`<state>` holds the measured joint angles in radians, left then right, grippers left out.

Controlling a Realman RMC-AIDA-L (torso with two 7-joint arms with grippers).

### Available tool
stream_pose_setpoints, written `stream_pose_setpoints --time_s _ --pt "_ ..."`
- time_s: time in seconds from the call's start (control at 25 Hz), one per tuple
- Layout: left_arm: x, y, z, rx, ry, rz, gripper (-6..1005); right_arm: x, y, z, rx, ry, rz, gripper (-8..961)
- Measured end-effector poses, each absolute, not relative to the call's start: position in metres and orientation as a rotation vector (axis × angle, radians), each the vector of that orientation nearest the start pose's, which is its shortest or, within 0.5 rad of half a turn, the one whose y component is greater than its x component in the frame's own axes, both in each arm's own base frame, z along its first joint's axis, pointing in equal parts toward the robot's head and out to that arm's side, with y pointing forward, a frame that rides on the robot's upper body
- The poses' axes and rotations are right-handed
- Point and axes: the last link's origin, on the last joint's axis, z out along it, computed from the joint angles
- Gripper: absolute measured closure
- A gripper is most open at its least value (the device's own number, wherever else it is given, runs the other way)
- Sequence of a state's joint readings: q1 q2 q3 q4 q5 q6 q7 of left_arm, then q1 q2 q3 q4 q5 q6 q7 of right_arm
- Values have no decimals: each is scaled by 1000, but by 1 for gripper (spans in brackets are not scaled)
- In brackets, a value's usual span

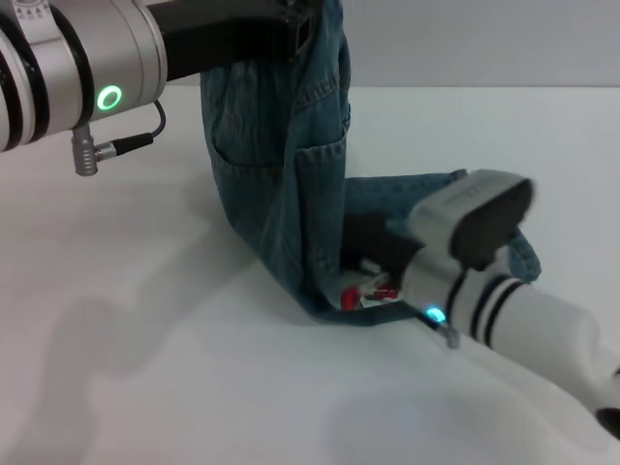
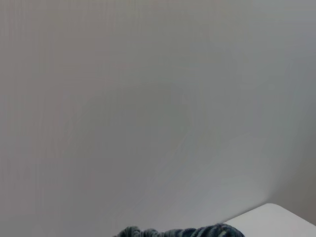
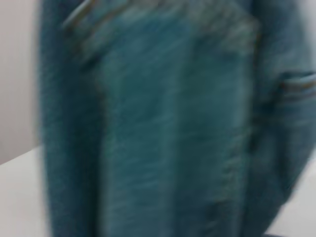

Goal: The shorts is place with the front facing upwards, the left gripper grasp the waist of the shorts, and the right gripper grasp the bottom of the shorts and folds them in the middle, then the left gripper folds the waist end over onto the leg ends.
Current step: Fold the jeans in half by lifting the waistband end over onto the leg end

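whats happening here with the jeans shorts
The robot is folding blue denim shorts on a white table. The left hand holds one end lifted high, so the denim hangs down. The right hand sits low at the end resting on the table. The fold is not yet laid flat.

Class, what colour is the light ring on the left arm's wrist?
Green; the ring shows best in the head view.

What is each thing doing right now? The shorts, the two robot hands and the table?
shorts: lifted at the top, hanging down, lower end still on the table.
left hand: raised high, shut on the shorts' top edge.
right hand: low at the shorts' lower end; fingers hidden.
table: white, holding only the shorts' lower end.
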<state>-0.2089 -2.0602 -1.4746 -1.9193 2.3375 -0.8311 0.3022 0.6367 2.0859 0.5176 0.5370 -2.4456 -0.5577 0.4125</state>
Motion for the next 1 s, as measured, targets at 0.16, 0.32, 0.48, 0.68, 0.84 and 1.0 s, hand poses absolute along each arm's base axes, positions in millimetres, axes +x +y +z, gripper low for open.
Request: stream_pose_setpoints --time_s 0.16,0.32,0.48,0.68,0.84,1.0 --pt "-79 328 43 -2253 -713 -606 846 221 349 -136 -2193 846 678 952" --pt "-80 329 42 -2254 -716 -603 846 242 361 -119 -2095 864 651 952" --pt "-80 328 38 -2264 -720 -597 846 262 367 -101 -1980 875 641 952" --pt "-82 325 19 -2300 -731 -588 846 294 365 -70 -1779 892 637 952" --pt "-81 322 3 -2339 -738 -588 846 320 355 -45 -1641 882 639 952" --pt "-81 322 -6 -2351 -745 -612 847 339 344 -27 -1550 887 644 952"
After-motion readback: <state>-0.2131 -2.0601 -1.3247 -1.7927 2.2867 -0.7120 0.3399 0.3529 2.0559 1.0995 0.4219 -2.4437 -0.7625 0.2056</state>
